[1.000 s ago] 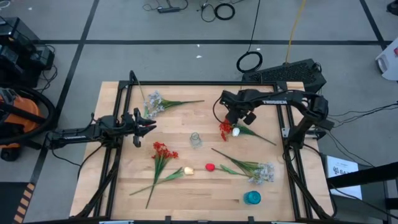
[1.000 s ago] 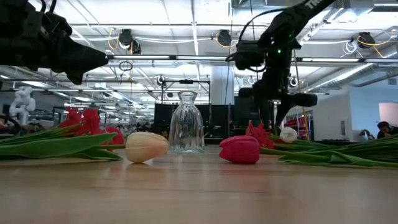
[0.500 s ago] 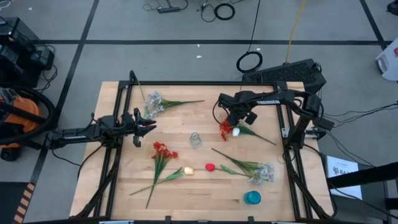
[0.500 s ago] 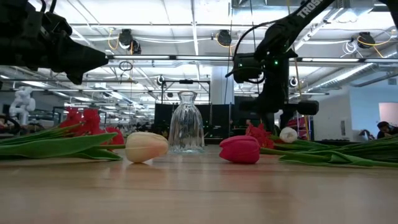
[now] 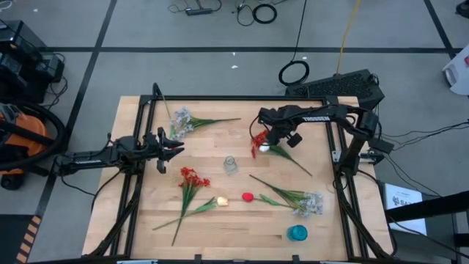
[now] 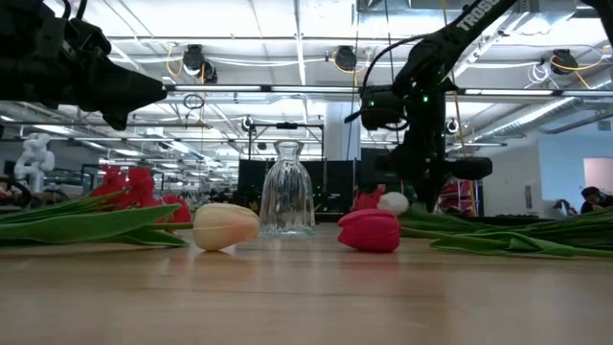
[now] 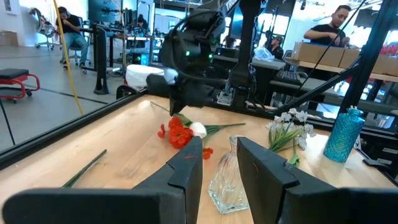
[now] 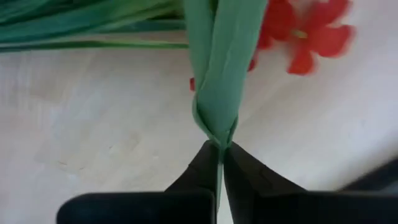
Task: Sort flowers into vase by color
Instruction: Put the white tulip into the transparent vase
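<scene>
between pincer (image 5: 268, 139) and teal vase (image 5: 297, 233) lies a flower spray (image 5: 302, 200).

Red blooms (image 5: 257, 141), teal vase (image 5: 297, 233)

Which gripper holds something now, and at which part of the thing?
The right gripper is shut on the white flower, pinching a folded green leaf beside the blooms. The left gripper holds nothing.
</scene>
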Robot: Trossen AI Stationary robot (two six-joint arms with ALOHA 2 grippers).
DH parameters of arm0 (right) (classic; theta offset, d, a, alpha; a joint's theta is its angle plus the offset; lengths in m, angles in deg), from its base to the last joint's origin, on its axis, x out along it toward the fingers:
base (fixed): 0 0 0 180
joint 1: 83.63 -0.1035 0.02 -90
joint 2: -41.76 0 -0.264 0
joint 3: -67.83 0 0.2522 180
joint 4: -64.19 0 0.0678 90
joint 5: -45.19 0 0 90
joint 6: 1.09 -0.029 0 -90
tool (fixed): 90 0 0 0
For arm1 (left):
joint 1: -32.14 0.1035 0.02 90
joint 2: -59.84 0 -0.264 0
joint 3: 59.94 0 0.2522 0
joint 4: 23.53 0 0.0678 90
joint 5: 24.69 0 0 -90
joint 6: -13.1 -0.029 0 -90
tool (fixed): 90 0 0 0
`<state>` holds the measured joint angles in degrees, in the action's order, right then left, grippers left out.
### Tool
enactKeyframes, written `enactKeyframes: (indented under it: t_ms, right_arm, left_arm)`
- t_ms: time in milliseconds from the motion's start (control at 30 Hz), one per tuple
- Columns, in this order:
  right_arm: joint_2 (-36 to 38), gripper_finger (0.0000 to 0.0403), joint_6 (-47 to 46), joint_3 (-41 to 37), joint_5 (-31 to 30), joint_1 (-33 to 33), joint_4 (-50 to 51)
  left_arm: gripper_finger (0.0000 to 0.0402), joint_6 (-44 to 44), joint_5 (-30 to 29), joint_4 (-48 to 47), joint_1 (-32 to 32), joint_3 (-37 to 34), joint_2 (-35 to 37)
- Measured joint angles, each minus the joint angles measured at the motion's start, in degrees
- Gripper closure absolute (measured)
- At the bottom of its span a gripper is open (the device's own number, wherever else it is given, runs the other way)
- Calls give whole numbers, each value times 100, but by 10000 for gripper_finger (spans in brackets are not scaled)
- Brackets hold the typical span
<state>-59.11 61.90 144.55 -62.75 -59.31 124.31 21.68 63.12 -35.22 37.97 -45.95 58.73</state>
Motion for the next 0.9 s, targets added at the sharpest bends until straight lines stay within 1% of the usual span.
enactKeyframes:
  t_ms: [133,267,367,500,633,733,800,900]
  right_arm:
    - [600,399,-647,0,23,-32,130]
    - [1506,401,-1635,0,31,-116,290]
    - [2264,401,-2699,0,52,-232,314]
    - [3252,402,-4300,0,452,-404,214]
    - [3999,402,-5922,2,442,-627,-106]
    - [4324,402,-7113,4,435,-818,-410]
    - [4395,403,-7871,4,434,-985,-716]
    - [4287,403,-8517,4,417,-1349,-1448]
  left_arm:
    - [295,0,0,-1,0,1,0]
    - [295,0,0,-3,0,1,0]
    - [295,0,0,-2,0,2,0]
    - [295,0,0,-2,0,0,0]
    - [295,0,0,0,0,0,0]
    - [295,0,0,-2,0,0,0]
    - [295,0,0,-2,-1,0,0]
    - [295,0,0,-2,0,0,0]
